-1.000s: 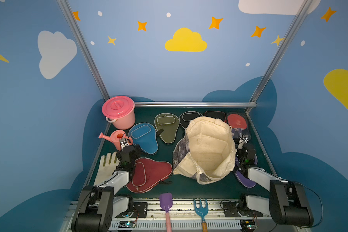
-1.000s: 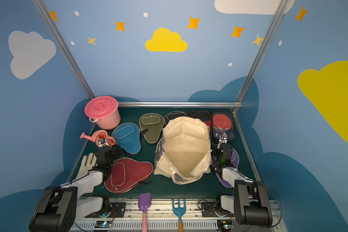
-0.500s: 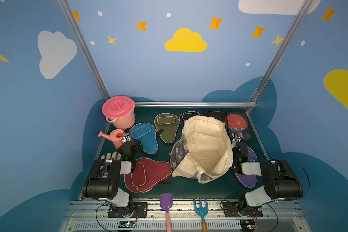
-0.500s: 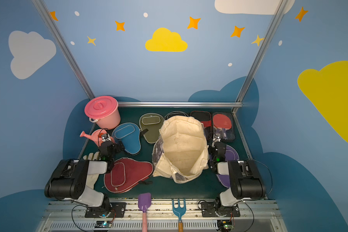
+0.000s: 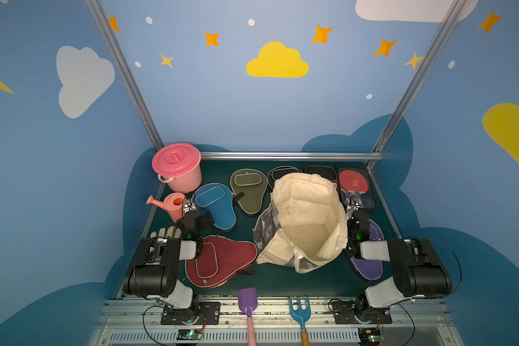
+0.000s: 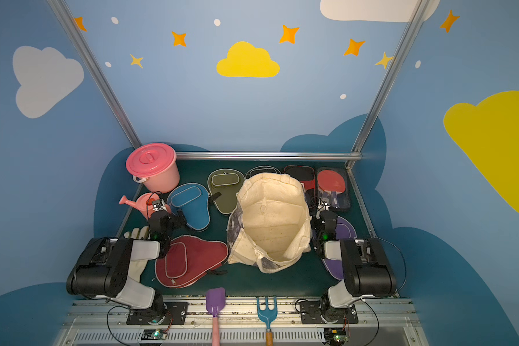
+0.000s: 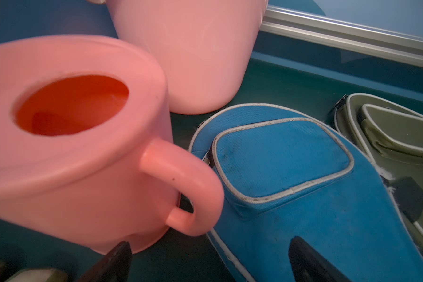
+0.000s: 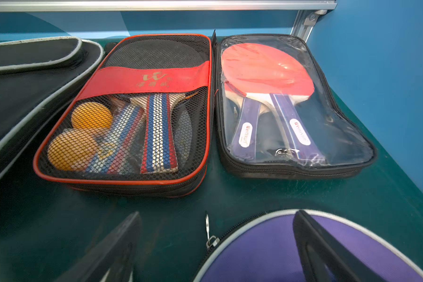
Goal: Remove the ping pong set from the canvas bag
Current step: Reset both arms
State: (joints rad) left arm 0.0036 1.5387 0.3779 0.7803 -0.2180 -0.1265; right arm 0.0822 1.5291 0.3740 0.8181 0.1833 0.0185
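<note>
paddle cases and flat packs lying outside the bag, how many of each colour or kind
blue case: 1
olive case: 1
black case: 1
maroon case: 1
purple case: 1
mesh pack: 1
clear pack: 1
total: 7

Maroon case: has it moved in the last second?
No. The maroon case lies where it did, its near edge as close to the shovel as before.
</note>
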